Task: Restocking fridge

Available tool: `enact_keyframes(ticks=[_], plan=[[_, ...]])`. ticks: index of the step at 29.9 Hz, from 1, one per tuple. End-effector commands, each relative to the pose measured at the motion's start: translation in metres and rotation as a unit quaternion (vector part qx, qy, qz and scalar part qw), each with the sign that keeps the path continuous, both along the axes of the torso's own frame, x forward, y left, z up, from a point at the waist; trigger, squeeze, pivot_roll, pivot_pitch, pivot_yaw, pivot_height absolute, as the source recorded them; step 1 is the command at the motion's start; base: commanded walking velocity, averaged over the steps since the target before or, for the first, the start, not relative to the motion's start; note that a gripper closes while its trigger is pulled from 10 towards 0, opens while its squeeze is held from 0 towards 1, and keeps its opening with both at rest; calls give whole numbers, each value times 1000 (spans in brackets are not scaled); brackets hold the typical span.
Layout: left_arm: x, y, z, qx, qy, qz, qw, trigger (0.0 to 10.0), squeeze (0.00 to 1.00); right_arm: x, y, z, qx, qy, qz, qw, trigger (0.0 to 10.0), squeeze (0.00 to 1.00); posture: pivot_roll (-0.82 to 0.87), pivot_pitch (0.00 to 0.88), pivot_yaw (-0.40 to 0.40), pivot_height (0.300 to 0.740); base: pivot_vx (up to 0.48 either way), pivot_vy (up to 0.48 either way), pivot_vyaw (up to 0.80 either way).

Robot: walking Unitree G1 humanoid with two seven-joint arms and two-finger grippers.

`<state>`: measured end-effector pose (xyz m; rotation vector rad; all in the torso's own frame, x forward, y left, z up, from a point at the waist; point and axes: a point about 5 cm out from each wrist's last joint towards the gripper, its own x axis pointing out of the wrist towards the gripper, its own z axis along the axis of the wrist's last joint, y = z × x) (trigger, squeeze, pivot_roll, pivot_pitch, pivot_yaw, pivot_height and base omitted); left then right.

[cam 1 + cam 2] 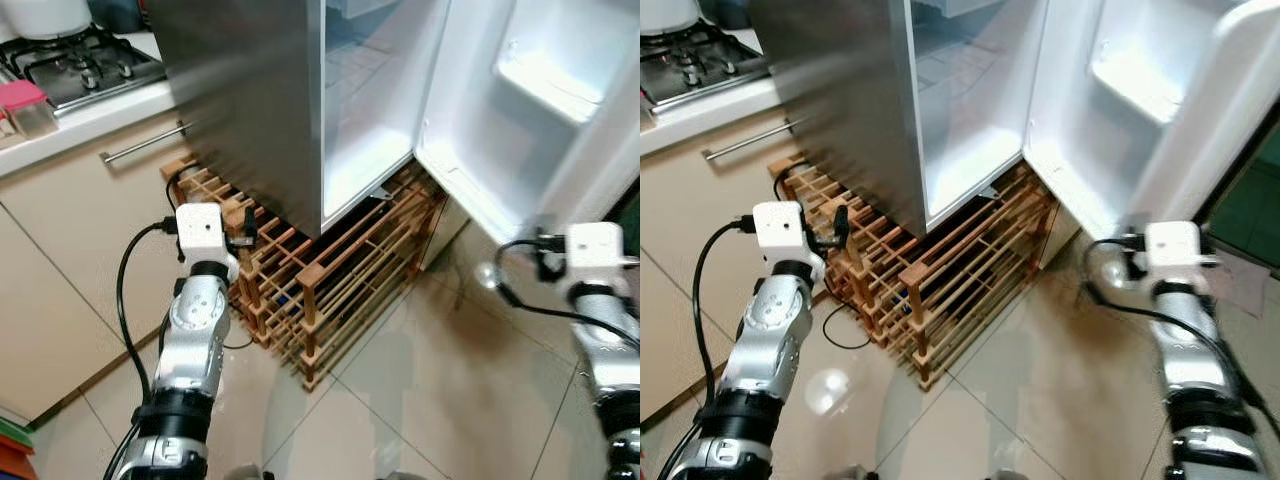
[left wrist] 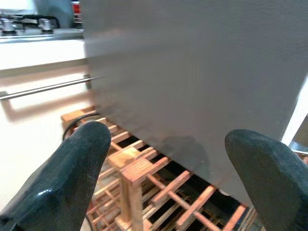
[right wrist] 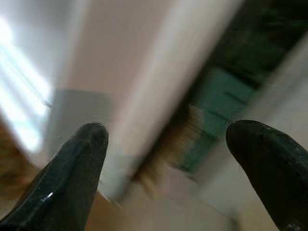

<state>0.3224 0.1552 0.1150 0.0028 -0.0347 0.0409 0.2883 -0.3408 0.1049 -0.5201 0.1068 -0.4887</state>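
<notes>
Standing on a wooden rack (image 1: pixel 330 290), the fridge (image 1: pixel 250 90) has its door (image 1: pixel 540 110) swung wide beside the bare white compartment. Near the fridge's steel side, the left gripper (image 2: pixel 168 178) hangs with fingers (image 2: pixel 79 159) spread wide, holding nothing. Below the door's lower edge, the right gripper (image 3: pixel 168 173) is likewise spread and empty. A stove (image 1: pixel 80 65) sits on the counter next to the fridge.

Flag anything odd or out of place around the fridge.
The silver fridge stands on a wooden lattice rack instead of the floor. Its white door hangs wide open, its door shelf bare. A black cable lies across the rack's rear corner. Nothing looks spilled or broken.
</notes>
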Motion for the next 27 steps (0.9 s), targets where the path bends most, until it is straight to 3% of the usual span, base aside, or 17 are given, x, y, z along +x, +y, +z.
enact_keyframes(ticks=[1, 2, 4, 7, 10, 16, 18, 22, 27], plan=[[2, -6, 5, 4, -7, -17, 1000, 10000, 0, -5, -18, 7, -17, -13, -61, 998, 10000, 0, -109, 0, 35, 732, 0, 0, 0], [2, -7, 5, 6, -9, -19, 1000, 10000, 0, -7, -20, 7, -16, -15, -72, 997, 10000, 0, -109, 0, 35, 732, 0, 0, 0], [3, -7, 5, 4, -7, -20, 1000, 10000, 0, 0, -6, 6, 2, -26, -39, 999, 10000, 0, -111, 0, 36, 732, 0, 0, 0], [3, -6, 4, 5, -5, -19, 1000, 10000, 0, 18, 41, 0, 95, -60, 66, 992, 10000, 0, -107, 0, 36, 732, 0, 0, 0], [5, -3, 4, 6, -3, -17, 1000, 10000, 0, 27, 90, 3, 166, -100, 150, 970, 10000, 0, -99, 0, 32, 732, 0, 0, 0], [9, 0, 6, 28, 0, -14, 1000, 10000, 0, 32, 149, 8, 221, -116, 235, 939, 10000, 0, -86, 0, 19, 732, 0, 0, 0], [10, -1, 5, 31, 4, -16, 999, 10000, 0, 31, 164, 8, 231, -110, 256, 932, 10000, 0, -87, 0, 16, 732, 0, 0, 0], [11, -3, 5, 41, 3, -13, 999, 10000, 0, 28, 175, 4, 243, -96, 278, 924, 10000, 0, -84, 0, 10, 732, 0, 0, 397], [7, -6, 7, 10, -10, -7, 1000, 10000, 0, 26, 186, -1, 240, -75, 299, 921, 10000, 0, -80, 0, 2, 732, 0, -192, 777]])
